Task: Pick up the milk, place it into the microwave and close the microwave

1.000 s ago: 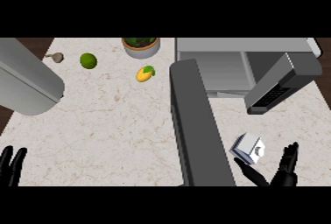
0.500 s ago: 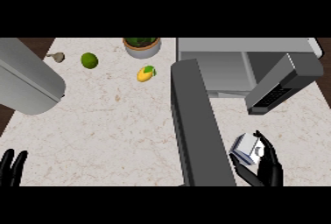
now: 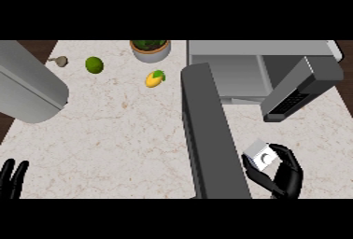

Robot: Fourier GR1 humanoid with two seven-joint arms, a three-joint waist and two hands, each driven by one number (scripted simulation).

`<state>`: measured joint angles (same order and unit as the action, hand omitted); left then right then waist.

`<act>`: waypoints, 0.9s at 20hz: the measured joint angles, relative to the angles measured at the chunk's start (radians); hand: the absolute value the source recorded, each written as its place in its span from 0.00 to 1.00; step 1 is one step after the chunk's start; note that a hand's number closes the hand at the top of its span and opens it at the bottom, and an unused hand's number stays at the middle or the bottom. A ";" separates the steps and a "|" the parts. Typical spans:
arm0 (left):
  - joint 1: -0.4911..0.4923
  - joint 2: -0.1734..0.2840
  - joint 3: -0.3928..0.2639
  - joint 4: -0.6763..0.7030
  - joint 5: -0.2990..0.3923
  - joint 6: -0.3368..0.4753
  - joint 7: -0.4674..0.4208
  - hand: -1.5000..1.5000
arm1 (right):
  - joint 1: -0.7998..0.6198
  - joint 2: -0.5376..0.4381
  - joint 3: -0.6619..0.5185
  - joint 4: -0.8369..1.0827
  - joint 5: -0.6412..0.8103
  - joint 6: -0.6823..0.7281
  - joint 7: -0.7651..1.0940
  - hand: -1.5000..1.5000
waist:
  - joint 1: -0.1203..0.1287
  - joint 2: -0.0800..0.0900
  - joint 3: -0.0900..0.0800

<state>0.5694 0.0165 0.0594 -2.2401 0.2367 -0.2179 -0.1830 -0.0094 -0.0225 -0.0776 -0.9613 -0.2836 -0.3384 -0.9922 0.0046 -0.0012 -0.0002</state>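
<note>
One pale marbled counter (image 3: 117, 140) fills the view and carries everything else. On its far right stands one grey microwave (image 3: 234, 60), open, its single cavity showing only bare grey walls with nothing inside. Its one dark door (image 3: 210, 135) swings out toward the viewer as a long slab running from the microwave's front down to the lower edge, splitting the counter into a wide left part and a narrow right strip. One large grey cylinder (image 3: 27, 86) slants in across the upper left corner, and one grey and black block (image 3: 300, 88) leans at an angle just right of the microwave's opening. Two black hands show. The right hand (image 3: 283, 175) sits low in the right strip beside the door, its fingers and thumb curled round the milk (image 3: 260, 155), one small white carton with a round mark on the face turned up; the carton lies tilted, its long axis running diagonally from the hand up and left toward the door, its upper corner pointing at the door. The left hand (image 3: 12, 177) rests at the lower left edge, fingers straight and up, close together. One plant pot (image 3: 150, 50) at the far edge holds green leaves. Near it lie one yellow fruit (image 3: 156, 78), one green fruit (image 3: 94, 64), and one small greyish item (image 3: 60, 60) too small to identify.
</note>
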 measured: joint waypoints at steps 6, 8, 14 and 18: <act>-0.011 -0.004 -0.020 0.005 -0.012 -0.006 0.002 0.00 | -0.114 -0.180 0.045 0.055 0.005 0.263 0.069 1.00 | 0.016 0.003 0.002; -0.010 -0.002 -0.019 -0.005 -0.006 -0.008 0.009 0.00 | -0.146 -0.231 0.054 0.084 0.004 0.365 0.064 1.00 | 0.017 0.004 0.002; -0.006 0.000 -0.006 -0.004 0.014 -0.024 0.018 0.00 | -0.219 -0.276 0.087 0.094 -0.003 0.545 0.097 1.00 | 0.009 0.002 0.001; -0.003 -0.003 -0.001 0.005 0.014 -0.020 0.006 0.00 | -0.216 -0.275 0.102 0.023 0.002 0.572 0.137 1.00 | 0.003 0.000 0.000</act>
<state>0.5664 0.0136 0.0588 -2.2354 0.2507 -0.2375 -0.1769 -0.2249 -0.2976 0.0240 -0.9387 -0.2818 0.2340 -0.8553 0.0077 -0.0010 0.0001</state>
